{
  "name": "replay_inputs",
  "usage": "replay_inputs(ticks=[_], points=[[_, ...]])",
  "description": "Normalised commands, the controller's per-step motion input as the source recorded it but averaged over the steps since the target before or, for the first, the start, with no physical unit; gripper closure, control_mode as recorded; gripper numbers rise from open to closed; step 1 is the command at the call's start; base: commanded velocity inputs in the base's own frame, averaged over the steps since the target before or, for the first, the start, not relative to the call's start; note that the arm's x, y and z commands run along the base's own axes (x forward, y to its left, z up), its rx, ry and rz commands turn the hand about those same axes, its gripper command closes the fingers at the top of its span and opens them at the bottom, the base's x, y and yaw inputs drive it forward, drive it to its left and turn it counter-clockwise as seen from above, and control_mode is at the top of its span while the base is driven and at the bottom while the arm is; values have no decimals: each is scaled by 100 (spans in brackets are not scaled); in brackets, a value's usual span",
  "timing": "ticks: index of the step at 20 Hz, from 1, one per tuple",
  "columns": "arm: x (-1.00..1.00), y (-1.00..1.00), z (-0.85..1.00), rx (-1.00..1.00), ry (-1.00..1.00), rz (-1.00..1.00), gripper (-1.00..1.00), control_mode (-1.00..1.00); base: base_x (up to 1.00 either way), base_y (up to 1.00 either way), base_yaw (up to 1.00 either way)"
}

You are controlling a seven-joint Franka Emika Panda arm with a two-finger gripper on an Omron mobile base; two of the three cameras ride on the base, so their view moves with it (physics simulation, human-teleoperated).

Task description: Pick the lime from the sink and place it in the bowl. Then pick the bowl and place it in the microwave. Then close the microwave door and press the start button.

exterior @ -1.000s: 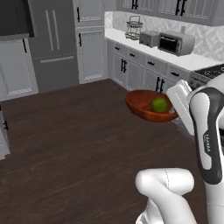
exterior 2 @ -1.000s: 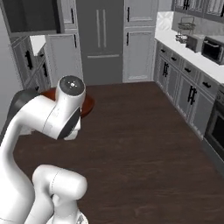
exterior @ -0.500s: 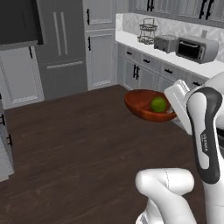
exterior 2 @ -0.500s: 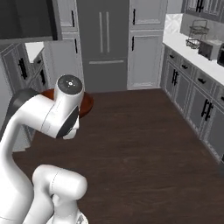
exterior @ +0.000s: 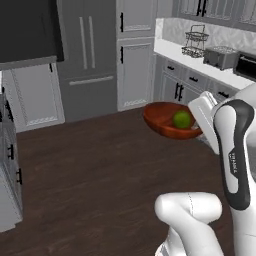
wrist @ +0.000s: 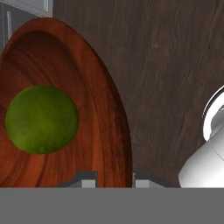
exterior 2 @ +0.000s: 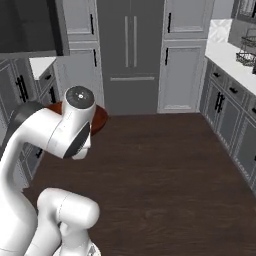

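The wide, shallow reddish-brown wooden bowl [exterior: 170, 121] is up in the air over the dark wood-plank floor [exterior: 95, 175], carried at the end of the white arm [exterior: 235, 150]. Its inside is glossy, with dark grain rings sweeping round it. Sitting in it is the small round yellow-green lime [exterior: 182, 119], resting toward the side nearest the hand, much smaller than the dish around it.

From the hand camera the two-finger gripper [wrist: 115, 178] comes up at the bottom edge, one dark tip [wrist: 89, 178] inside the bowl's rim and the other outside it, so the fingers are clamped on the rim of the bowl [wrist: 109, 113]. The lime [wrist: 42, 119] looks big here, dull green and faintly mottled, lying against the curved inner wall.

The left base camera gives the whole bowl side-on, with grey lower cabinets [exterior: 182, 87] and a white counter [exterior: 200, 60] behind it carrying a wire rack [exterior: 195, 42] and a toaster [exterior: 220, 57]. The right base camera has just a sliver of the bowl [exterior 2: 99, 118] peeking out from behind the arm's wrist joint [exterior 2: 75, 125], the lime hidden, and the tall grey refrigerator [exterior 2: 131, 50] straight ahead
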Motion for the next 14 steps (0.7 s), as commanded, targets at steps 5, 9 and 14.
replay_inputs(ticks=[5,9,14], points=[[0,0,0,0,0,0,100,100,100,-36,39],[0,0,0,0,0,0,100,100,100,-55,50],[0,0,0,0,0,0,100,100,84,-72,51]])
